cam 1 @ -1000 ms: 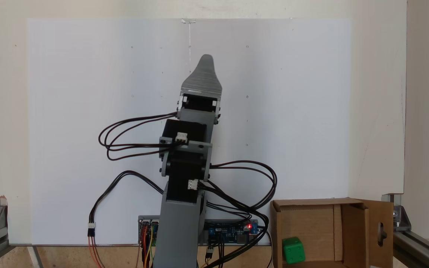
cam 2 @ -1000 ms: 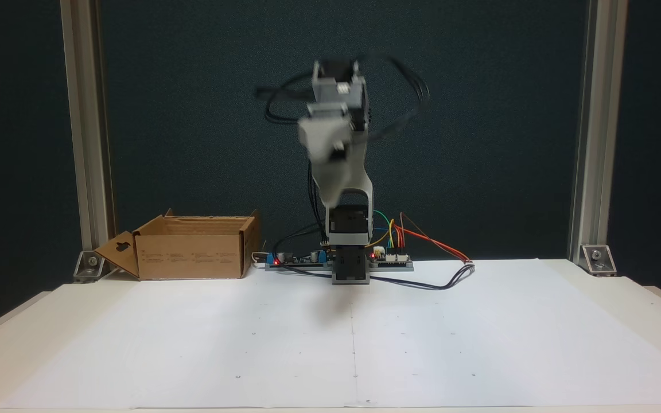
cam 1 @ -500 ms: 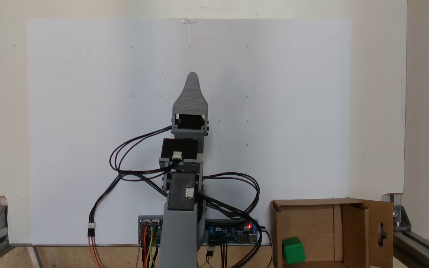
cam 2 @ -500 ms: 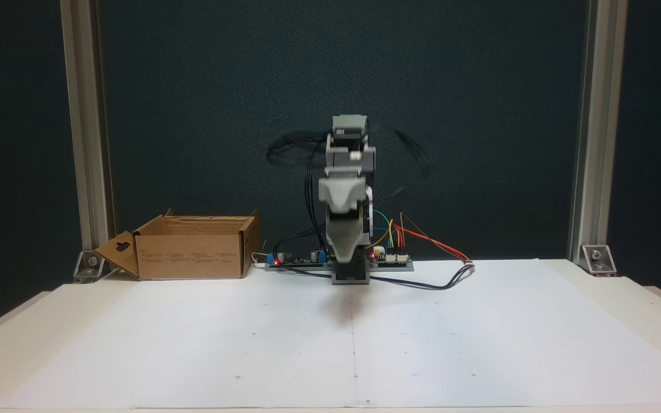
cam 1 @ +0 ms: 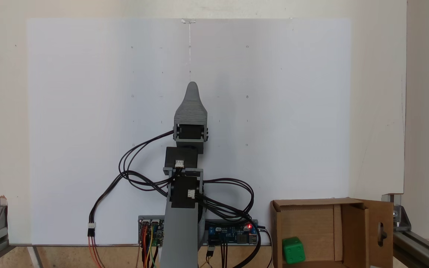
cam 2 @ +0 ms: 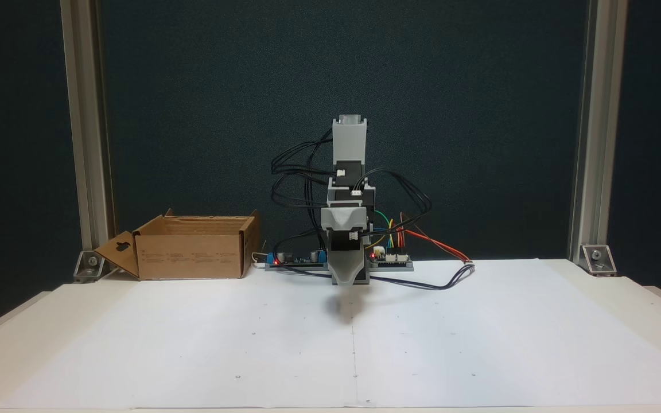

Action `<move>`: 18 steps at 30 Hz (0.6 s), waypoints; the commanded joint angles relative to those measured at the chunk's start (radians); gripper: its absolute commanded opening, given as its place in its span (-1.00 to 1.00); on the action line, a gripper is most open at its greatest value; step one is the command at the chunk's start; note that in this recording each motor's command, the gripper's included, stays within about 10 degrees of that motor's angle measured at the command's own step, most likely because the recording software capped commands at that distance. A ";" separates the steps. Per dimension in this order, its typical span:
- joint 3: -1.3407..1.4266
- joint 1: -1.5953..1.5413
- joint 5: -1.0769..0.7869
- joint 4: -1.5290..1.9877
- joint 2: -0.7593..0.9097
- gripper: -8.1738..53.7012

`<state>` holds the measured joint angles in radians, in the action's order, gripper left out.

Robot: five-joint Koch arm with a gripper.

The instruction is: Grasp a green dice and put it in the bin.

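With the green dice [cam 1: 293, 250] already lying inside the bin [cam 1: 356, 227] at the bench's [cam 2: 594, 304] corner, the gripper [cam 1: 192, 89] hangs over the white sheet, its jaws' state impossible to tell, the task apparently complete and only parking left.

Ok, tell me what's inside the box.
One green die lies on the floor of the box, near its left wall. The flap is folded outward on the right.
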<state>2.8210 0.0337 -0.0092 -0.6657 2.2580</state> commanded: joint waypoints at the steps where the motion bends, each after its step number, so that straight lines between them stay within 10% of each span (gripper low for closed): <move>1: 0.000 -0.011 0.025 -0.165 0.109 0.69; 18: 0.158 -0.009 0.025 -0.841 0.112 0.69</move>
<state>2.9928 0.0322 -0.0092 -1.3837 2.2580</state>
